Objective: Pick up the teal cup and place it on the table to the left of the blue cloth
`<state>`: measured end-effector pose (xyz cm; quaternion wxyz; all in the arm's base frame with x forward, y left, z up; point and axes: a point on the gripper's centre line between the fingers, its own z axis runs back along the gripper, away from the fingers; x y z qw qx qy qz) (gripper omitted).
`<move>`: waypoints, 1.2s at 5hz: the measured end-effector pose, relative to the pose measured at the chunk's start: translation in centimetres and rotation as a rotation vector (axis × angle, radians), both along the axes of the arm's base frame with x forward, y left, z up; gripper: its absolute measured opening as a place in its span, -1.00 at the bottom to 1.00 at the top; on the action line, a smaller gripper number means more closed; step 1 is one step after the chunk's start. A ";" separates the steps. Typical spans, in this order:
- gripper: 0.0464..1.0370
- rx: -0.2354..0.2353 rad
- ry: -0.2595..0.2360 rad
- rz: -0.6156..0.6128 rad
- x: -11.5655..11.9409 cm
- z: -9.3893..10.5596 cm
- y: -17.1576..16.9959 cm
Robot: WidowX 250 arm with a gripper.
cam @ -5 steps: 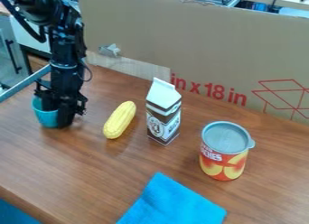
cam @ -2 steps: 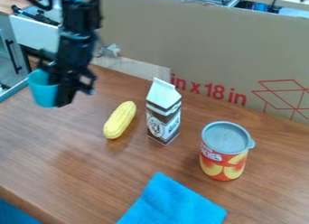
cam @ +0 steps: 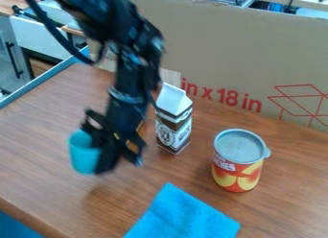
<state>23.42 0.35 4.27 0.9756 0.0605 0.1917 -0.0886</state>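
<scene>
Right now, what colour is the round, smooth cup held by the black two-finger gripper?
The cup is plain turquoise on its visible side, clearest in the camera view.

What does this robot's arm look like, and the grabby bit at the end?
The arm is black and jointed, with chunky upper parts, a slimmer lower section and pale glints on its surface. A thick black cable curves alongside. The gripper is black too, angular, with parts jutting out at its sides. I can't make out any markings.
</scene>
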 end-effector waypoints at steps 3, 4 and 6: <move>-0.77 -0.025 -0.036 -0.021 -3.1 -2.0 -2.3; -0.30 -0.029 -0.028 0.097 -5.5 -2.1 0.0; 0.87 -0.055 -0.320 0.108 -5.5 3.8 0.6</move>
